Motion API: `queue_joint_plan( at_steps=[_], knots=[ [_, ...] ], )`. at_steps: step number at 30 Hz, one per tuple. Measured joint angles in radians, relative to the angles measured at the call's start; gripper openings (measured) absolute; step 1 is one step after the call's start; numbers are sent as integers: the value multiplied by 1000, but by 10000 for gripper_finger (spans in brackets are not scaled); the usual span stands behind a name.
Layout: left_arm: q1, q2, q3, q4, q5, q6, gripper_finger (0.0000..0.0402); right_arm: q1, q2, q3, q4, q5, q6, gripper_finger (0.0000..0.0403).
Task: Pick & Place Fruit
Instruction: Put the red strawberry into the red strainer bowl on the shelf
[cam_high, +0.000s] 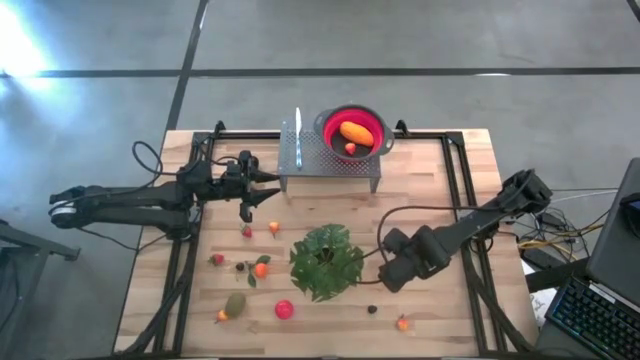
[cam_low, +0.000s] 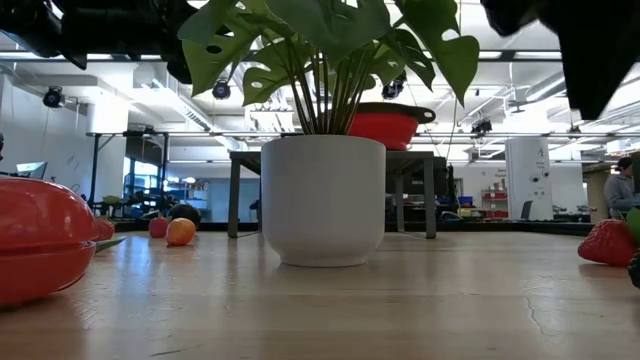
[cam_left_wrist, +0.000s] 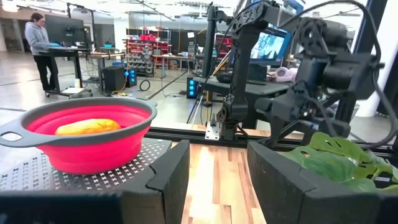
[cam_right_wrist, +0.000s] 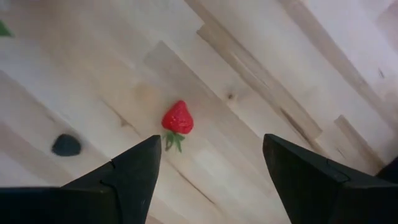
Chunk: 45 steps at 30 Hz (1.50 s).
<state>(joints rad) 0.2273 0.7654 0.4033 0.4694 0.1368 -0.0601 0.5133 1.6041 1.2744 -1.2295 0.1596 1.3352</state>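
Your right gripper (cam_right_wrist: 211, 177) hangs over the near desk (cam_high: 440, 310) with fingers spread and empty, a strawberry (cam_right_wrist: 177, 118) just beyond them. Descend off-centre and a fingertip could knock it rolling. Farther left, the left gripper (cam_high: 262, 190) waits part-open, empty, beside the bowl (cam_high: 378, 125) holding two fruits.

Grey concrete floor (cam_high: 400, 30), workshop w/ ceiling lights (cam_low: 150, 95), desks.
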Motion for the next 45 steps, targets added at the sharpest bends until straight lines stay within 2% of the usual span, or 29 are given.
queue_joint_plan(
  at_steps=[9, 18, 23, 36, 45],
  knots=[
    [0, 0, 0, 0, 0, 0, 167, 0, 15, -111, 146, -31, 34, 258],
    [0, 0, 0, 0, 0, 0, 167, 0, 20, -184, 334, -43, 9, 295],
    [0, 0, 0, 0, 0, 0, 167, 1, 35, -217, 359, -61, -4, 303],
    [0, 0, -1, 0, 0, 0, 167, 8, 39, -322, 514, -58, 0, 261],
    [0, 0, -1, 0, 0, 0, 167, 8, 39, -370, 533, -55, 10, 235]
  ],
)
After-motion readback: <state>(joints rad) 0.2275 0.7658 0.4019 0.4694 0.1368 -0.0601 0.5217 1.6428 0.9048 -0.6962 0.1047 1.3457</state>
